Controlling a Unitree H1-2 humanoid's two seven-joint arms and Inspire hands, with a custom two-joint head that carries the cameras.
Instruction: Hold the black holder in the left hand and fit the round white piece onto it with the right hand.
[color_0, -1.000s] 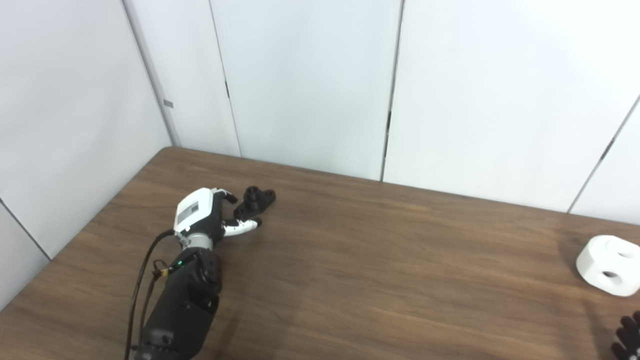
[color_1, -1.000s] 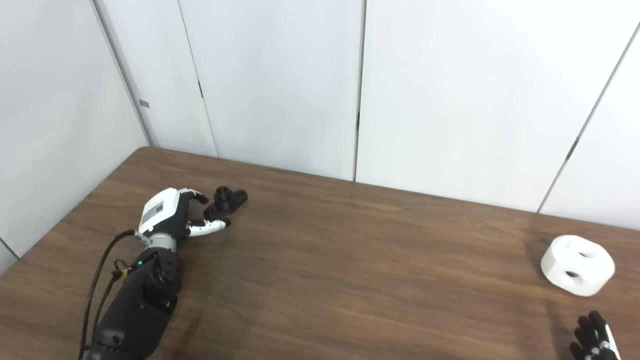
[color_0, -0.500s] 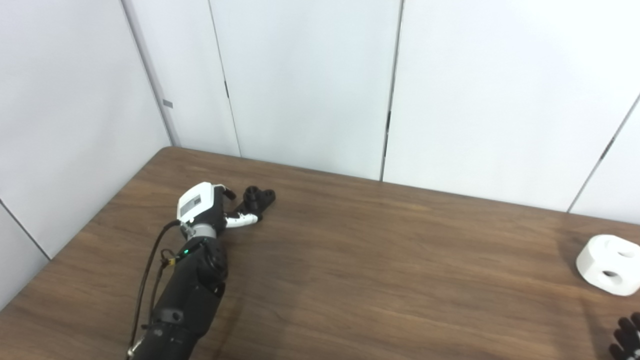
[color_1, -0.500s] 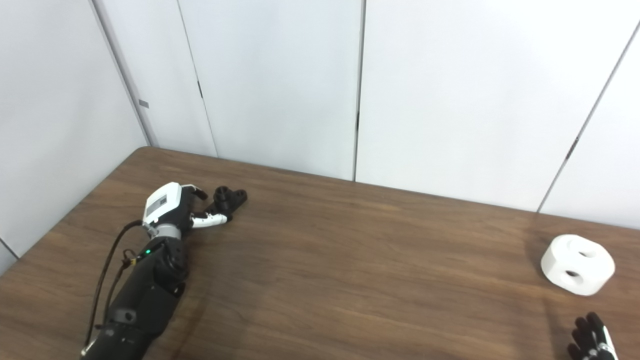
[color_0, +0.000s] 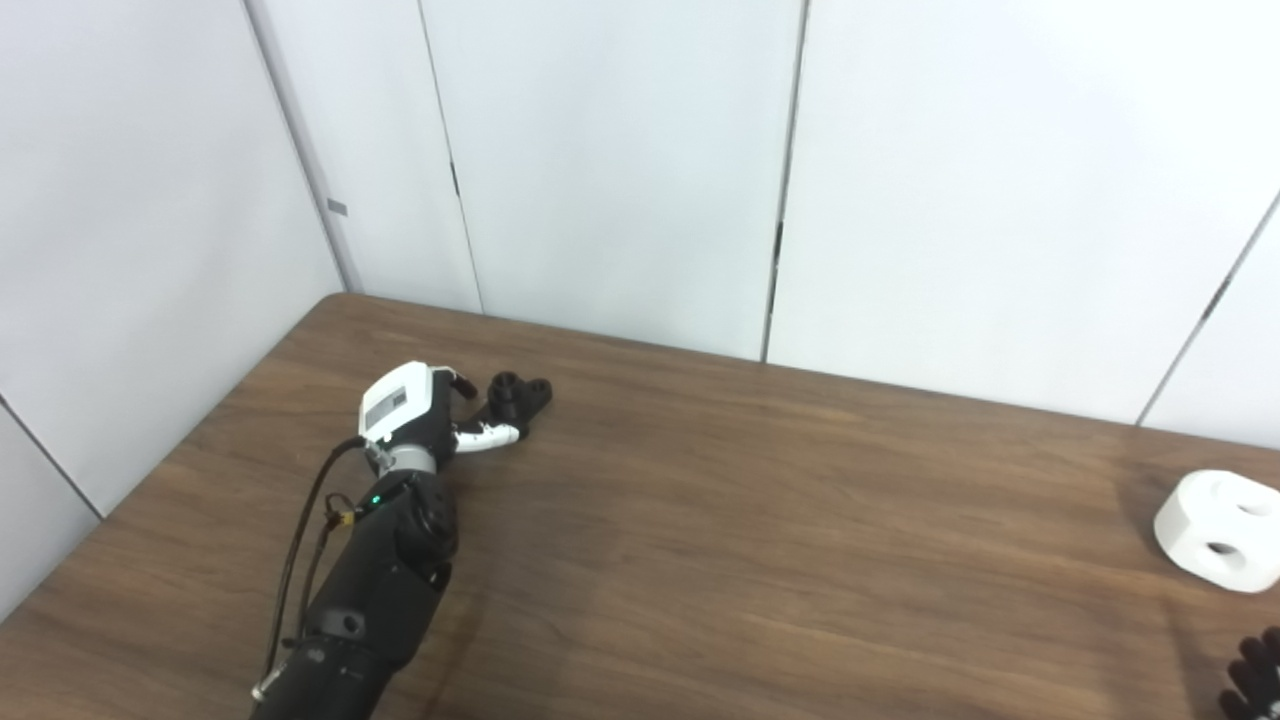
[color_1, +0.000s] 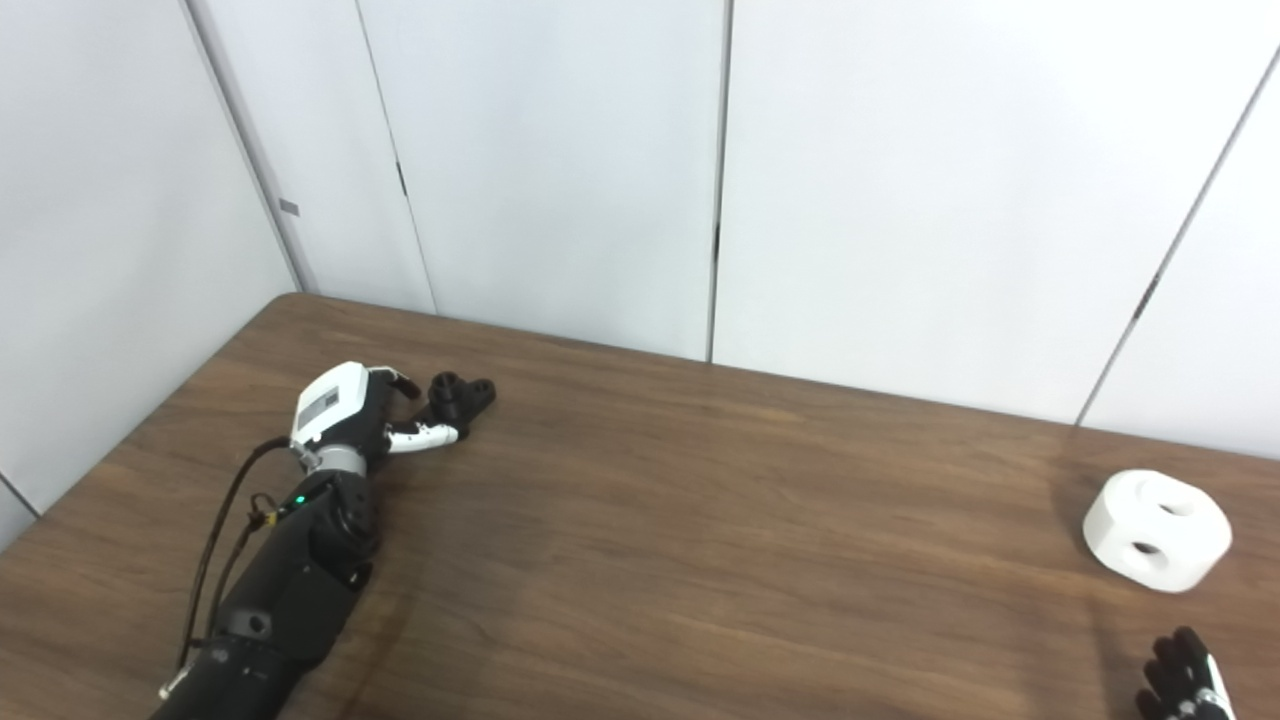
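Observation:
The black holder (color_0: 518, 396) lies on the wooden table (color_0: 760, 540) at the far left, with two round posts showing. My left hand (color_0: 425, 415) is right beside it, fingers apart, the thumb reaching along its near side and the other fingers at its left end. It is not lifted. The round white piece (color_0: 1218, 530), with two holes in its top, sits at the far right edge of the table (color_1: 1157, 529). Only the fingertips of my right hand (color_1: 1185, 678) show at the bottom right corner, below the white piece and apart from it.
White wall panels (color_0: 620, 170) rise directly behind the table's far edge. The table's left edge runs diagonally close to my left arm (color_0: 370, 590). Bare wood lies between the holder and the white piece.
My left hand has moved forward toward the holder, and its fingers and thumb now sit closer around it. The holder and white piece have not moved. The right hand stays low.

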